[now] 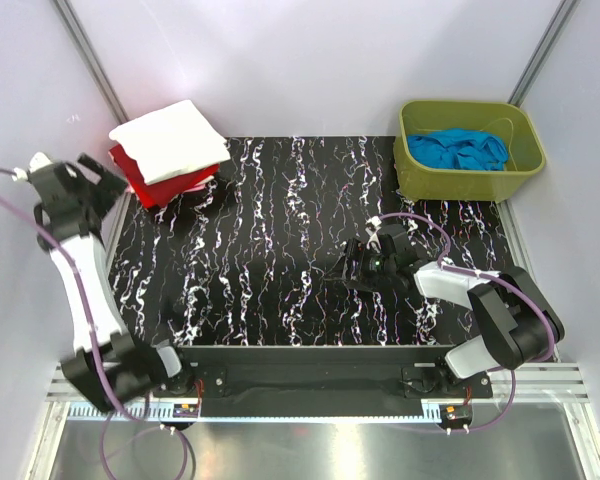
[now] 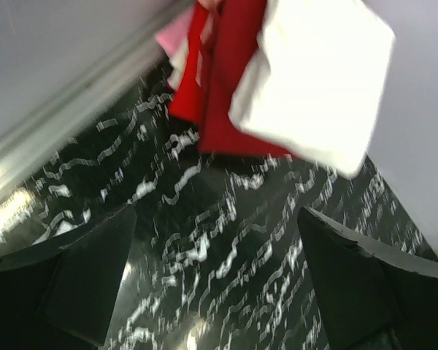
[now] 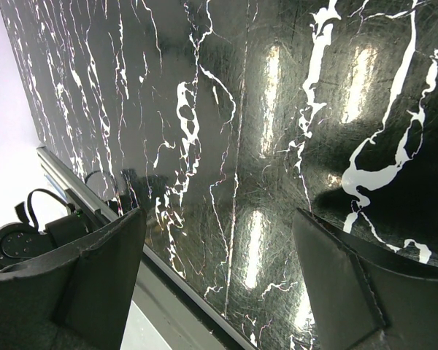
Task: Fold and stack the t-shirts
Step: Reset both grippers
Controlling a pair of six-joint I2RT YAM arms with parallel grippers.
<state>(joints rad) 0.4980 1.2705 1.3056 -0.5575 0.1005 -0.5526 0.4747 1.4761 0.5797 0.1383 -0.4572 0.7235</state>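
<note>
Several folded t-shirts are stacked at the far left corner of the black, white-veined table (image 1: pixel 280 230). The white t-shirt (image 1: pixel 170 140) is laid on top. The red t-shirt (image 1: pixel 145 185) is seen under it, its edge showing on the near left side. In the left wrist view a pink t-shirt (image 2: pixel 177 33) is glimpsed at the far left edge of the pile, beside the red folds. That view is blurred, so the exact order of the lower layers cannot be told.

The left gripper (image 1: pixel 105 182) is held raised at the table's left edge, just beside the stack and apart from it. Its fingers (image 2: pixel 87 277) are spread wide, and nothing is held between them.

The right gripper (image 1: pixel 342 272) is placed low over the middle-right of the table, well apart from the stack. In the right wrist view its fingers (image 3: pixel 95 277) are parted widely, and only bare table is seen between them.

A green bin (image 1: pixel 460 185) is set at the far right corner, and crumpled blue cloth (image 1: pixel 465 150) is held inside it.
</note>
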